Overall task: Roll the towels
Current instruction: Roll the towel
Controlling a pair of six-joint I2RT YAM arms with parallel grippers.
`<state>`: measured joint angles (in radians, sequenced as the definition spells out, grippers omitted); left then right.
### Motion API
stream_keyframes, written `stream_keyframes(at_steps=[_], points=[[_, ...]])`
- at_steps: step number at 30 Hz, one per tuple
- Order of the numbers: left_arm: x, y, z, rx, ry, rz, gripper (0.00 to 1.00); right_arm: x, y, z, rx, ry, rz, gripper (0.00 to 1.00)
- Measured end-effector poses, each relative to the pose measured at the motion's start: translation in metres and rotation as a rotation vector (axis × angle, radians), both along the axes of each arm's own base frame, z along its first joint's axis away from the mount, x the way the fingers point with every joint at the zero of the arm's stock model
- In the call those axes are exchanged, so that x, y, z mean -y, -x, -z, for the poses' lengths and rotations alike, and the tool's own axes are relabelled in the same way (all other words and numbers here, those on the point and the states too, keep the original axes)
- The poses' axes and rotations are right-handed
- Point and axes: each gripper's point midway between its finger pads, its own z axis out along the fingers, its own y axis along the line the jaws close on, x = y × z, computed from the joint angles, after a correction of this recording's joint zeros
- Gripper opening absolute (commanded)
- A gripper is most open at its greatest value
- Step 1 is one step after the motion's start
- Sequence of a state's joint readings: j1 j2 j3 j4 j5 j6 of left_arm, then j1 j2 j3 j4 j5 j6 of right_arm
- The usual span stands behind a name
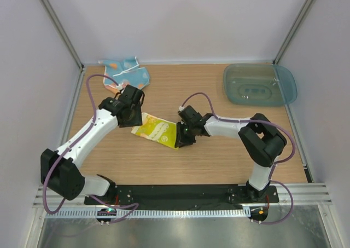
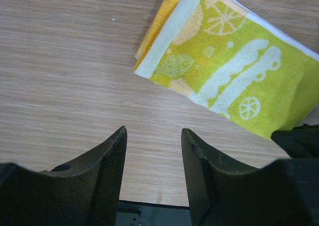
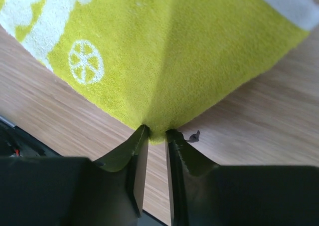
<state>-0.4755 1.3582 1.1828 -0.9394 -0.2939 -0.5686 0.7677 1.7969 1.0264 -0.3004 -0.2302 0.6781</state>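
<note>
1. At the middle of the tabletop (image 1: 219, 157) lies the yellow towel (image 1: 156, 130). It is folded flat, with its white and orange citrus print facing up.
2. At the yellow towel's right corner, the right hand (image 1: 180, 138) is clenched on the cloth. In the right wrist view its two fingers (image 3: 137, 156) pinch the corner, and the yellow fabric puckers into a ridge toward the pinch.
3. Just beside the yellow towel's left end, the left hand (image 2: 153, 136) hovers released. Its fingers are parted, with only bare wood between them, and it touches no cloth.
4. Beyond the yellow towel, toward the far left, the blue towel (image 1: 127, 73) lies crumpled and well apart from it.
5. Well off to the far right of the yellow towel, a translucent teal tray (image 1: 290, 86) sits at the back of the tabletop.
</note>
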Motion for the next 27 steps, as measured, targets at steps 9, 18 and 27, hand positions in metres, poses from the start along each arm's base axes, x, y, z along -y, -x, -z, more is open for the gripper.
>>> stream_keyframes(at_steps=[9,18,27], points=[[0.000,0.002,-0.003,0.009,0.012,0.003,0.48,-0.028,0.035,-0.006,0.001,-0.049,-0.041,0.56],[0.014,0.020,-0.007,0.040,0.025,0.075,0.47,0.016,0.032,-0.063,0.172,0.055,0.038,0.71],[0.102,0.053,-0.010,0.172,0.023,0.369,0.49,0.109,-0.012,-0.122,0.420,0.041,0.344,0.76]])
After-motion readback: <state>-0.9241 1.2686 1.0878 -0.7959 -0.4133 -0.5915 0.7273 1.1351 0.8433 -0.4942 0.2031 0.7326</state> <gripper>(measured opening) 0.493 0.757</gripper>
